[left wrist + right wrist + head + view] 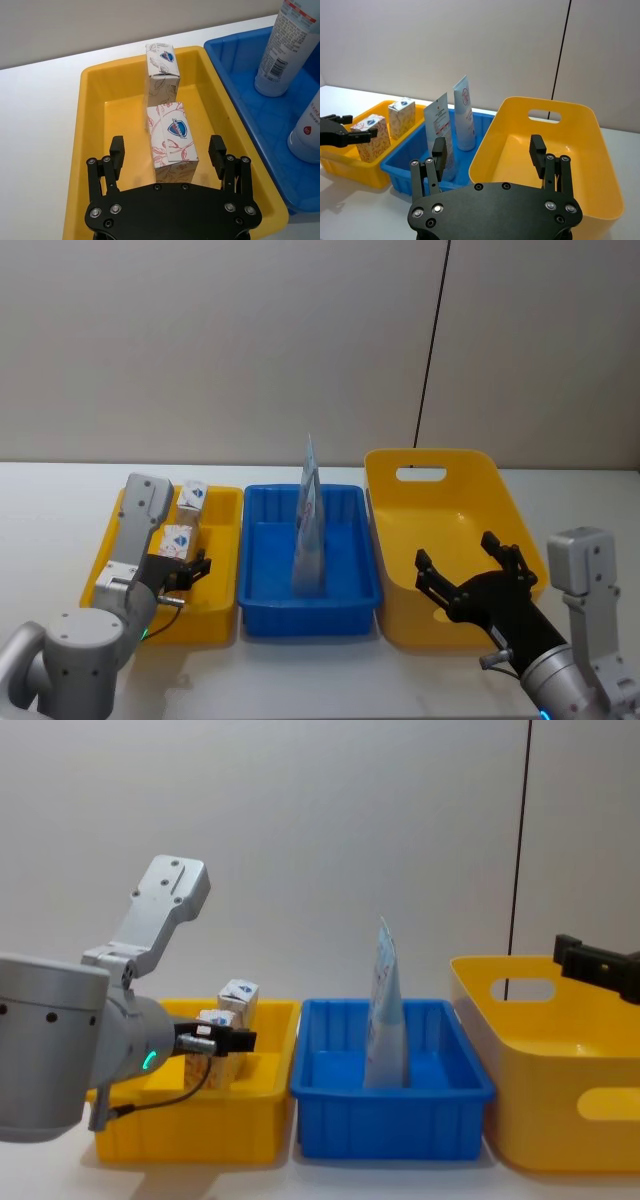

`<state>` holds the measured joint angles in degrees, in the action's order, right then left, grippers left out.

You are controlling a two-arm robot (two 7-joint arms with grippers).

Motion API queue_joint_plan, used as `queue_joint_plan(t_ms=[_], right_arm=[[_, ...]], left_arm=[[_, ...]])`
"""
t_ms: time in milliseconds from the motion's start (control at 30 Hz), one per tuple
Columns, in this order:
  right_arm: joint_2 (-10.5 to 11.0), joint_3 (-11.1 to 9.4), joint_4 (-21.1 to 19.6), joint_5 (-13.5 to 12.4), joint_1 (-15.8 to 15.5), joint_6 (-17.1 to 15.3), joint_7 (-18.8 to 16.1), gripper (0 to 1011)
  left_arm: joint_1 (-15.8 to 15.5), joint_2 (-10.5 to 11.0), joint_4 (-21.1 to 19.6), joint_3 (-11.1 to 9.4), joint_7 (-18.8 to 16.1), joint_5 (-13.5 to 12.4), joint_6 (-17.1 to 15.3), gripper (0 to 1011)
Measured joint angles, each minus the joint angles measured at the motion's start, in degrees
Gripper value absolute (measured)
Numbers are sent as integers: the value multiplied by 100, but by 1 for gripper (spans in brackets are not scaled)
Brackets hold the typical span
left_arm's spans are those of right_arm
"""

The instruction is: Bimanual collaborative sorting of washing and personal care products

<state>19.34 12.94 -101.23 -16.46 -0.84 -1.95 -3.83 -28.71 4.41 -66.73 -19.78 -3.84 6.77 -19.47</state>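
1. Cartons sit in the small yellow bin [205, 625] on the robot's left. The near carton [172, 142] stands upright, with the far carton [162, 72] close behind it.
2. The left gripper [167, 147] hangs inside that bin. Its fingers are spread wide on either side of the near carton, with a gap at each face.
3. The pale-blue tube [308, 530] stands upright in the blue bin [310, 620] in the middle, with a white tube [464, 117] just beside it.
4. The right gripper [453, 550] hovers over the large yellow bin [390, 520], fingers wide and holding nothing.
5. All three bins stand side by side on the white tabletop [50, 510].
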Motion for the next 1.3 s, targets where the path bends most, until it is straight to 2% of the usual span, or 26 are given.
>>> queue_joint_plan(t_ms=[600, 800, 867, 900, 1033, 1067, 1200, 1300], right_arm=[[0, 0, 0, 0, 0, 0, 0, 1000], [0, 0, 0, 0, 0, 0, 0, 1000], [0, 0, 0, 0, 0, 0, 0, 1000], [0, 0, 0, 0, 0, 0, 0, 1000], [0, 0, 0, 0, 0, 0, 0, 1000], [0, 0, 0, 0, 0, 0, 0, 1000], [0, 0, 0, 0, 0, 0, 0, 1000], [0, 0, 0, 0, 0, 0, 0, 1000]], left_arm=[[-221, -156, 625, 156, 57, 12, 268, 997], [-275, -210, 790, 235, 35, 30, 359, 834], [-285, -224, 825, 253, 26, 31, 380, 813], [-291, -234, 849, 267, 19, 32, 401, 757], [-300, -255, 893, 299, 3, 33, 440, 660], [-300, -263, 900, 310, -1, 32, 449, 600], [-290, -277, 902, 334, -11, 25, 461, 482], [-265, -282, 877, 353, -16, 17, 461, 429]])
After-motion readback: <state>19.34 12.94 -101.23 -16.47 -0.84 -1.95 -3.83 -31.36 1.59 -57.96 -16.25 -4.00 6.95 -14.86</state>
